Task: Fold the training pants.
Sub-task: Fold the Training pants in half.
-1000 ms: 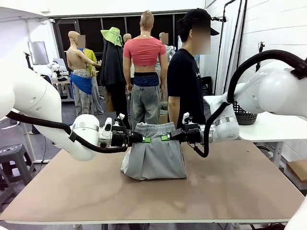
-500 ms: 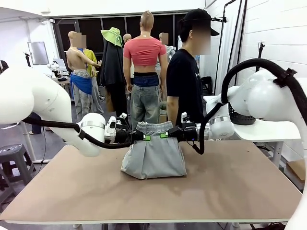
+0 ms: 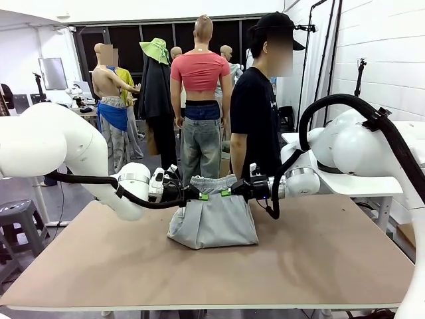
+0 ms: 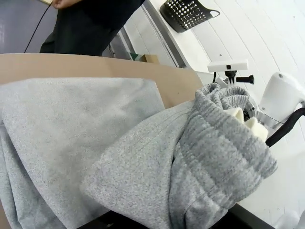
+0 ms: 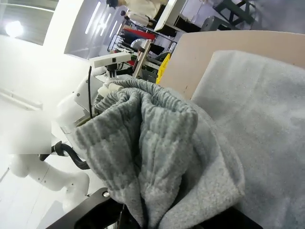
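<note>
The training pants (image 3: 212, 219) lie near the middle of the table (image 3: 319, 266), toward its far edge, with the lower part spread flat on the board and the gathered waistband lifted clear of it. The cloth is soft grey jersey: it sags between the two held places and drapes down in loose pleats to the part on the table, so it looks light and limp, with no stiffness of its own. The ribbed elastic waistband bunches thickly in both wrist views, and just below that thicker, gathered band is the sensible place to take hold, one pincer at each side, since the thin leg fabric would likely slip or stretch out of a pinch.

The left pincer (image 3: 201, 195) is closed on the cloth just below the waistband from the left side, and the right pincer (image 3: 228, 192) is closed on it from the right side, the two facing each other close together with the band standing up above them. From the left wrist camera the training pants (image 4: 143, 162) cover the fingers, and the right wrist camera shows the same of the training pants (image 5: 167, 143).

A person (image 3: 257, 113) stands just beyond the table's far edge, behind the garment, hands not on it.
</note>
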You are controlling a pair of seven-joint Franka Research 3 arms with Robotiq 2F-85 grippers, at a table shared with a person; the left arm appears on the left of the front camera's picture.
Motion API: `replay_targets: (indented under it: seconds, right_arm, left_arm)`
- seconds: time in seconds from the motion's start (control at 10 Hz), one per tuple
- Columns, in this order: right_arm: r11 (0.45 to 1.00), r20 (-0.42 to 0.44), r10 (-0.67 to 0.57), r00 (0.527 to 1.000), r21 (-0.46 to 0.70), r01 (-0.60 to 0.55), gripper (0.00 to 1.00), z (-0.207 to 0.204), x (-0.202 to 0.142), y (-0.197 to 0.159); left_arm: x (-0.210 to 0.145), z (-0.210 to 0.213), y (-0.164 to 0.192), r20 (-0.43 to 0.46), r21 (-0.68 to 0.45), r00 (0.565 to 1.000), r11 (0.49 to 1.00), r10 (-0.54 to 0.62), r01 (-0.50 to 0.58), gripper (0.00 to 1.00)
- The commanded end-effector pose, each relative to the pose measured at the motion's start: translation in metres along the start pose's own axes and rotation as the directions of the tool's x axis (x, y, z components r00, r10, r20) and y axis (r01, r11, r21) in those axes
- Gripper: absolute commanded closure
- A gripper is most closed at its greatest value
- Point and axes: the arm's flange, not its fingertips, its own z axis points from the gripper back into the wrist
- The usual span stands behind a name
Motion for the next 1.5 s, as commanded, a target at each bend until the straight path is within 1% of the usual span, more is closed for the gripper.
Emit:
replay_targets:
  seconds: [0.0,0.2,0.3,0.5,0.7,0.9,1.4]
  right_arm:
    - [1.000,0.001,0.016,1.000,0.010,-0.016,1.00,0.003,0.000,0.005]
    - [1.000,-0.003,0.002,1.000,0.003,-0.002,1.00,-0.001,0.000,0.000]
    - [1.000,0.014,-0.004,1.000,-0.003,0.004,1.00,-0.001,0.006,-0.004]
    - [1.000,0.030,-0.003,1.000,-0.020,0.003,1.00,-0.004,0.017,-0.011]
    - [0.999,0.046,-0.002,0.999,-0.032,0.004,1.00,-0.005,0.024,-0.010]
    - [0.999,0.048,-0.036,0.998,-0.002,0.036,1.00,-0.003,0.035,-0.011]
    - [0.998,0.068,-0.067,0.995,-0.007,0.067,1.00,0.002,0.050,-0.015]
  left_arm:
    - [0.000,0.000,-0.001,0.007,-0.003,1.000,1.000,0.001,-0.001,1.00]
    - [0.000,-0.001,-0.001,-0.002,-0.001,1.000,1.000,-0.001,0.001,1.00]
    - [0.003,-0.002,-0.004,-0.001,0.036,0.999,0.999,-0.036,0.036,1.00]
    - [0.013,-0.008,0.005,0.005,0.040,1.000,0.999,-0.026,0.026,1.00]
    - [0.017,-0.010,0.010,0.022,0.037,1.000,0.999,-0.016,0.015,1.00]
    - [0.025,-0.014,0.018,0.026,0.027,1.000,1.000,0.011,-0.012,1.00]
    - [0.037,-0.018,0.032,0.052,0.014,0.997,0.998,0.052,-0.053,1.00]
